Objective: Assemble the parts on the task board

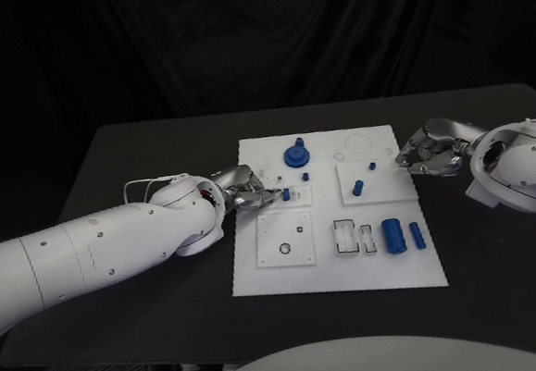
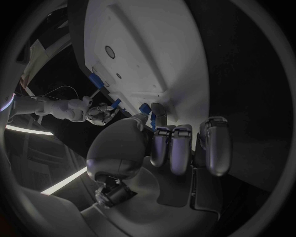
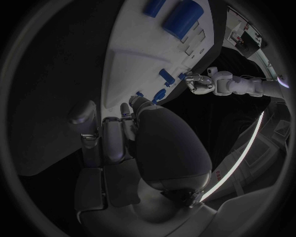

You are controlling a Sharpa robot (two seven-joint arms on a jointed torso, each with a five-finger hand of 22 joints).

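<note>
One white task board (image 1: pixel 341 273), about seven blue parts (image 1: pixel 296 154), two silver hands (image 1: pixel 247 191), one black table (image 1: pixel 144 165)

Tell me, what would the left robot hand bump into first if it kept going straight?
Probably the small blue peg on the task board, just ahead of the left robot hand; it may already be touching it.

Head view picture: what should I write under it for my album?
Two robot hands, left hand and right hand, flank a white task board dotted with blue parts.
</note>
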